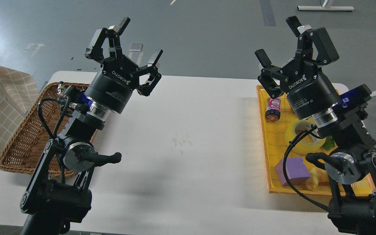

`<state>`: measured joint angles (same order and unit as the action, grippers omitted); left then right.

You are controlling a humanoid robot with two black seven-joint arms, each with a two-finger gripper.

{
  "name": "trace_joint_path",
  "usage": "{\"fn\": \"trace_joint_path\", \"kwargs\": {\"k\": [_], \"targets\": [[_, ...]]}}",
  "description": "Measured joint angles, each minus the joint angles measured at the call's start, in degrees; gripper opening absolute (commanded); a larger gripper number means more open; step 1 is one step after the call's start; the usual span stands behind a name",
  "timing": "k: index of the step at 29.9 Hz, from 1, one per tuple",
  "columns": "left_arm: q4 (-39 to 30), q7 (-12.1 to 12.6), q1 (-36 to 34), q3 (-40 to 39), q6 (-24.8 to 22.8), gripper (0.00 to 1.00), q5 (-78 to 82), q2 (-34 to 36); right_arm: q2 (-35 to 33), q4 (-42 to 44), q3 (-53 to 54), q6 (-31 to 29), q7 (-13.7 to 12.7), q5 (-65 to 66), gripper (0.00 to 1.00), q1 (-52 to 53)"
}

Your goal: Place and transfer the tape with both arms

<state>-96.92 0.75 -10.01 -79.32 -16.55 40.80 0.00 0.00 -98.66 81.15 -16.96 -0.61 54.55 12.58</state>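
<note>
Translucent yellow tape roll [300, 134] lies in the orange tray [263, 137], half-hidden under the right arm; both grippers [140, 41] [277, 38] gape empty; a blind descent risks nudging the purple foam cube [294, 170].

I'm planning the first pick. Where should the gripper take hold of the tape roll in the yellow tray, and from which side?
Judging by its pose, the tape lies flat with its core hole up, so come from above with the right gripper, one finger in the hole, one outside the near-left wall.
</note>
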Motion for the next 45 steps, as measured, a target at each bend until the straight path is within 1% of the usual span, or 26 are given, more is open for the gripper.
{"fn": "trace_joint_path", "kwargs": {"k": [11,19,26,28,32,36,39,42,45], "targets": [[0.0,-0.3,0.2,-0.4,0.7,0.98,0.1,0.0,0.0,0.0,0.7,0.2,0.3,0.5,1.0,0.2],[0.1,-1.1,0.2,-2.3,2.7,0.98,0.3,0.0,0.0,-0.4,1.1,4.8,0.6,9.7,1.0,0.7],[0.1,-1.2,0.2,-2.8,3.6,0.98,0.4,0.0,-0.1,-0.5,3.3,7.5,1.3,11.2,1.0,1.6],[0.1,-1.2,0.2,-3.1,3.6,0.98,0.4,0.0,-0.9,-0.5,3.8,7.7,1.8,11.2,1.0,1.6],[0.1,-1.2,0.2,-3.5,3.6,0.98,0.4,0.0,-2.1,-0.5,5.6,7.8,5.0,11.2,1.0,2.2],[0.1,-1.2,-0.3,-4.9,3.8,0.98,0.4,0.0,-3.4,-0.4,7.0,8.4,5.4,11.0,1.0,4.4],[0.1,-1.2,-0.4,-5.4,3.8,0.98,0.3,0.0,-3.8,-0.4,9.3,7.8,5.8,10.9,1.0,5.0],[0.1,-1.1,-0.5,-5.7,3.9,0.98,0.4,0.0,-4.2,-0.5,14.1,6.4,6.0,10.6,1.0,5.5],[0.1,-1.1,-0.5,-5.8,4.0,0.98,0.4,0.0,-4.7,-0.5,16.7,1.8,6.0,9.9,1.0,5.8]]}}
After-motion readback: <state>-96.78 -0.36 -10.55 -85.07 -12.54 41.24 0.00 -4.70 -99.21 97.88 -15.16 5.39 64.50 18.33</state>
